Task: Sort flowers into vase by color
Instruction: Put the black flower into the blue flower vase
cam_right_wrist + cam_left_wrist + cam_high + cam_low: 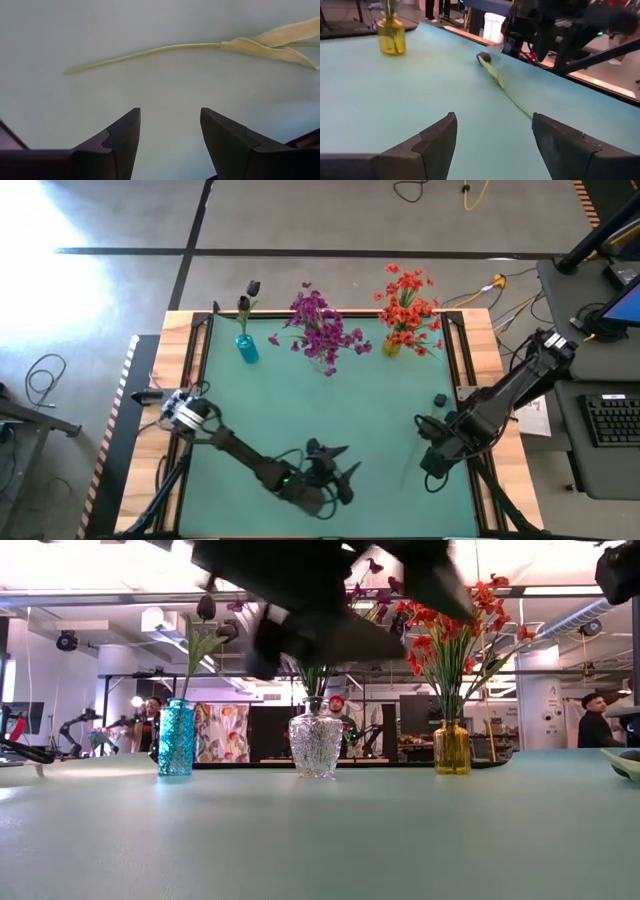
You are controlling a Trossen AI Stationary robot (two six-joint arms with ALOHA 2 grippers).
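Stem first: the loose dark tulip (485,57) left on the table looks light and limp, a thin green stem (145,52) with soft pale leaves (272,45) and a small near-black bud at one end. My guess is that it will flex and droop when lifted, and could slip between hard fingers, so the bare stretch of stem between leaves and cut end seems the sensible place to pinch (the bud itself looks easy to crush).

It lies flat on the teal table (330,420) near the right edge, well apart from the three vases along the far side. The right gripper (170,127) hovers just above it, fingers partly open with nothing between them and the stem lying crosswise a little ahead of the tips. The left gripper (492,132) is moving above the front middle of the table, fingers spread wide and empty, facing toward the fallen flower.

Sorting looks nearly finished: the blue vase (246,348) already holds two dark tulips, the clear vase (316,745) the magenta-purple flowers (322,325), and the yellow vase (451,748) the orange-red flowers (408,305). By colour, the loose one belongs in the blue vase.
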